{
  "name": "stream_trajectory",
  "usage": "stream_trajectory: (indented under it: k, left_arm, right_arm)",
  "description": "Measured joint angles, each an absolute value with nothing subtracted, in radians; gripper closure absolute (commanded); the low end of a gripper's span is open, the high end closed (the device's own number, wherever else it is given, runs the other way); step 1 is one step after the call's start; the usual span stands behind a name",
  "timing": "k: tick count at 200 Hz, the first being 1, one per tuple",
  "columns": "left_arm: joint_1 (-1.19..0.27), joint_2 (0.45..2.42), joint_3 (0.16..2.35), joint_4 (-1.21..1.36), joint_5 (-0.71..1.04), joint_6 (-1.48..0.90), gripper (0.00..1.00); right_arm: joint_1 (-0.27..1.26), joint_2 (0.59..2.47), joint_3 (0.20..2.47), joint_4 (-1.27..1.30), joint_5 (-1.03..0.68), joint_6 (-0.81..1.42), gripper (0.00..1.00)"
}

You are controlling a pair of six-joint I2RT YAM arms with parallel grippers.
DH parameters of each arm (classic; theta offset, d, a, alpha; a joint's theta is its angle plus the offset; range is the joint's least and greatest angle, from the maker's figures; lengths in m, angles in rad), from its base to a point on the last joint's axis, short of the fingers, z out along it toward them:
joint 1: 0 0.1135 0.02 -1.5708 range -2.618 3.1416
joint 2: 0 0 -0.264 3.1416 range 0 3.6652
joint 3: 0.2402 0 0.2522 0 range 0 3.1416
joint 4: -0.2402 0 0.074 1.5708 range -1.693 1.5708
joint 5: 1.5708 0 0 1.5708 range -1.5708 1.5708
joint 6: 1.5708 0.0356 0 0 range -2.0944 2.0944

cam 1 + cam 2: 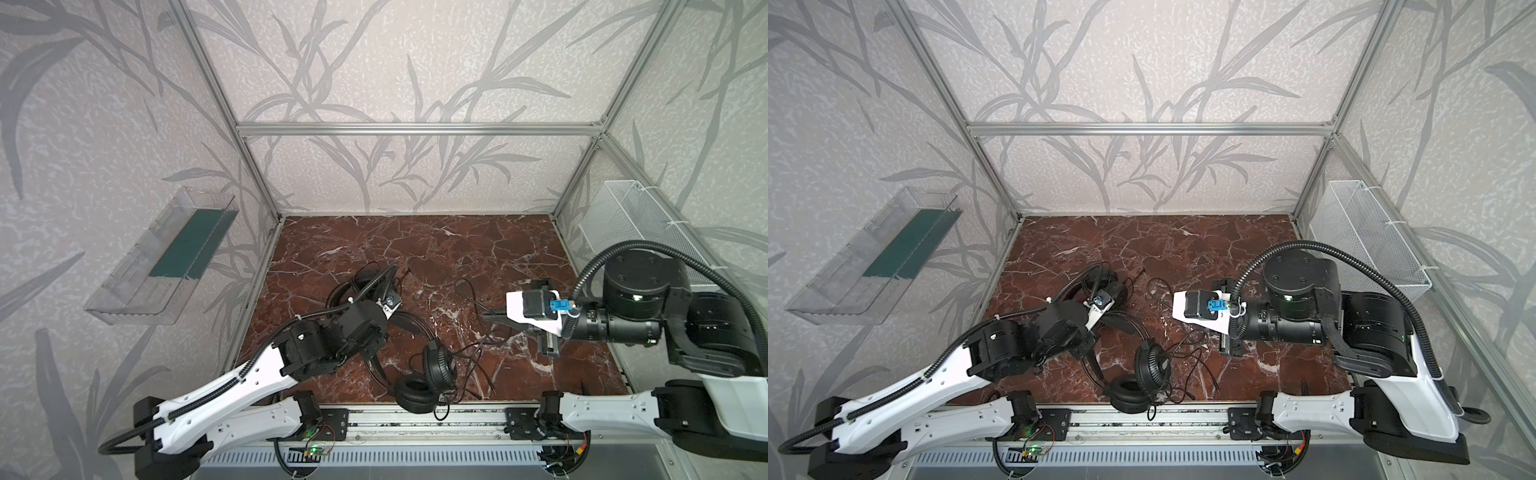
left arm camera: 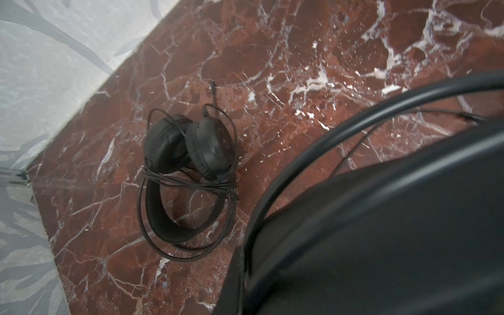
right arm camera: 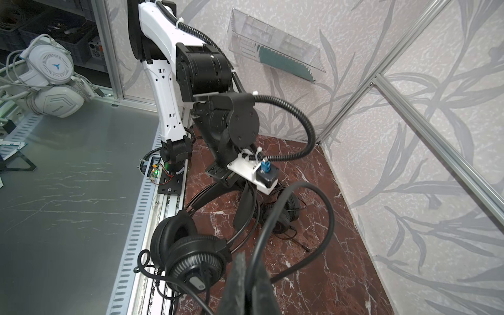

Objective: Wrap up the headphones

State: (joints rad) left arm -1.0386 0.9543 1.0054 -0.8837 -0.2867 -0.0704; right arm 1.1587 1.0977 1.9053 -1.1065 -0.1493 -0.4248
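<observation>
Two black headsets on marble table (image 1: pixel 457 249) — near headset (image 1: pixel 436 368) at front edge, far headset (image 2: pixel 188 152) half hidden behind left arm (image 1: pixel 249 378). Only left wrist view shows us its cord wound round it. Right pincer (image 3: pixel 249 272) clamped on loose cable (image 3: pixel 324 207). Left pincer (image 3: pixel 241 218) closed beside near headset's headband — hold unclear. White headsets (image 3: pixel 49 79) outside frame; we cannot read their print.

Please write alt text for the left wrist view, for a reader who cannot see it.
A black headset lies on the red marble table, its cable wound in several turns across its headband below the two earcups. Close to the camera and blurred, a second headset's band arcs over a dark shape that fills one corner.
</observation>
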Motion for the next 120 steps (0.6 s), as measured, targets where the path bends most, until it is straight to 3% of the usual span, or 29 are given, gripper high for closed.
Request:
stream_trajectory:
  k: [72,120]
  left_arm:
    - [-1.116,1.015,1.005,-0.891,-0.199,-0.06,1.0]
    - [-1.127,0.952,1.019,-0.901,-0.115,-0.067,1.0]
  right_arm:
    - [1.136,1.144,1.895,-1.05,-0.06,-0.463,1.0]
    - [0.927,1.184,1.816,-0.943,-0.057,-0.436,1.0]
